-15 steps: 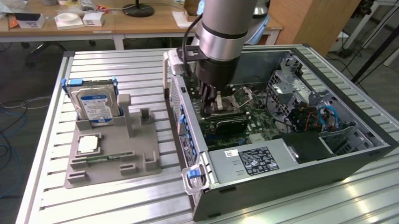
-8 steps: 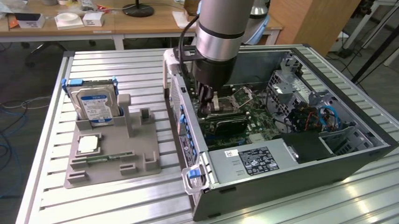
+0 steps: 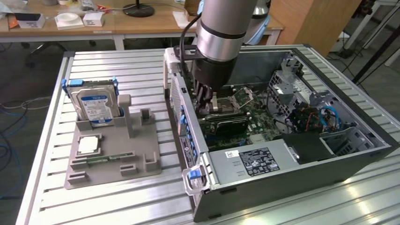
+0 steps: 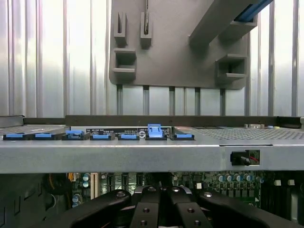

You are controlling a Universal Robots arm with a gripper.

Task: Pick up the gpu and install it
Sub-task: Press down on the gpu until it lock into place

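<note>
Now the arm reaches down into the open case, its tool low over the motherboard with the fingers closed. A dark flat card, apparently the gpu, lies on the board just below the tool; whether the tool touches it cannot be told. On the surface beside the case, a grey holder carries the hard drive.

We're in a robotics lab or workshop here: a slatted aluminium worktop carries an opened computer case and a grey parts fixture, wooden desks sit cluttered behind, and blue cables trail across the floor.
</note>
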